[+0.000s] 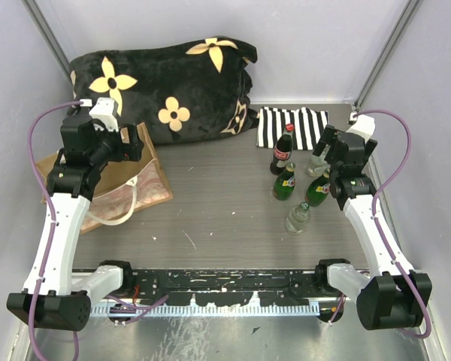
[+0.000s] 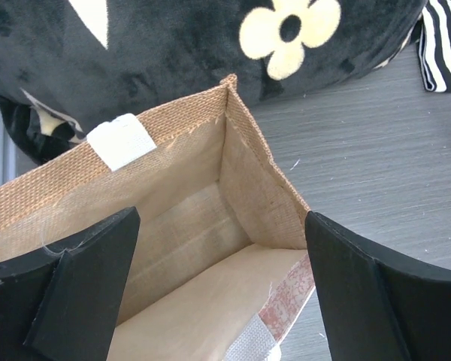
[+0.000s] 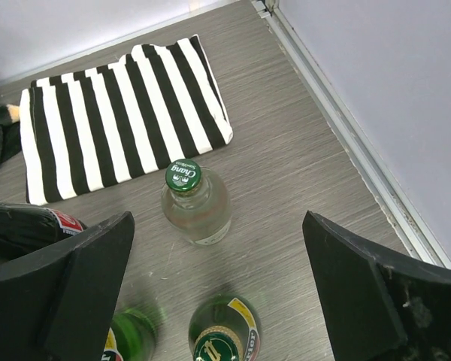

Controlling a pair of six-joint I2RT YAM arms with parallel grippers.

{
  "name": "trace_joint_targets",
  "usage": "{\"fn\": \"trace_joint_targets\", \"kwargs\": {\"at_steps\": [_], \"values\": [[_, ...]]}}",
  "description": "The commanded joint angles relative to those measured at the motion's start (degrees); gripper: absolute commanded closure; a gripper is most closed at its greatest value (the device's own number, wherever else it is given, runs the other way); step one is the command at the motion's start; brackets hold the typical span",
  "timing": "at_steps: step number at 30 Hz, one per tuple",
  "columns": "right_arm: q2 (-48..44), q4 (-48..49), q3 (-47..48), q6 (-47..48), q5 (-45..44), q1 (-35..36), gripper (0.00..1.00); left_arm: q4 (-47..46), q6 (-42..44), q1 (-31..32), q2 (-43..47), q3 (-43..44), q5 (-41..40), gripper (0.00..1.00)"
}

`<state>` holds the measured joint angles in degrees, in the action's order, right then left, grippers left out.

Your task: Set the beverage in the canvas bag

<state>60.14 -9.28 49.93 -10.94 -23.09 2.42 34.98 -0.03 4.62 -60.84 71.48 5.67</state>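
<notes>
The canvas bag [image 1: 139, 189], tan with pinkish sides and cream handles, sits at the left of the table. My left gripper [image 1: 135, 143] hovers over its far end, open and empty. In the left wrist view the bag's open mouth and pale inside [image 2: 188, 226] lie between the fingers of the left gripper [image 2: 222, 218]. Several bottles stand at the right: a dark cola bottle [image 1: 283, 150], two green ones [image 1: 284, 182] [image 1: 318, 188] and two clear ones [image 1: 298, 217]. My right gripper [image 1: 325, 149] is open above them. The right wrist view shows the gripper [image 3: 219, 226] over a clear green-capped bottle [image 3: 195, 203] and a green bottle [image 3: 224, 335].
A black flowered blanket [image 1: 165, 83] lies at the back behind the bag. A black-and-white striped cloth [image 1: 293, 124] lies behind the bottles, also in the right wrist view [image 3: 113, 120]. The right wall's rail [image 3: 338, 128] runs close to the bottles.
</notes>
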Motion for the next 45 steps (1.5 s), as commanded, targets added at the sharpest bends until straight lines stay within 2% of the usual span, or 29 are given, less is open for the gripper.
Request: {"fn": "trace_joint_targets", "kwargs": {"at_steps": [1,9,15,20,26,34,42,44,45], "values": [[-1.79,3.16,1.6,2.71,-2.32,-0.32,0.0,3.57,-1.19,-0.5,-0.84,4.22,-4.46,0.02],[-2.9,-2.99,3.19,8.89,7.95,-0.38,0.0,11.34,-6.44,-6.51,-5.89,13.02,-8.25,0.02],[-1.17,-7.75,6.48,9.76,10.1,-0.4,0.0,16.29,-7.64,-12.39,-10.61,20.36,-11.88,0.02],[-0.76,-10.22,8.45,10.54,13.24,-0.4,0.0,23.03,-5.32,-14.26,-11.49,22.53,-21.09,0.02],[-1.63,-11.8,7.27,10.92,14.11,-0.39,0.0,24.24,0.02,-19.37,-8.71,17.96,-30.71,0.02],[0.81,-13.47,9.35,12.48,15.54,-0.4,0.0,25.17,1.43,-21.73,-3.9,11.65,-33.52,0.02],[4.22,-13.57,12.17,12.68,16.93,-0.39,0.0,19.12,2.77,-23.91,-2.66,2.99,-35.36,0.0],[4.66,-13.57,12.8,12.69,16.87,-0.39,0.0,16.53,3.26,-23.95,-3.31,0.63,-34.92,0.07],[4.78,-13.53,13.04,12.74,16.85,-0.39,0.0,15.24,3.61,-23.9,-3.73,-0.31,-34.53,0.15]]}}
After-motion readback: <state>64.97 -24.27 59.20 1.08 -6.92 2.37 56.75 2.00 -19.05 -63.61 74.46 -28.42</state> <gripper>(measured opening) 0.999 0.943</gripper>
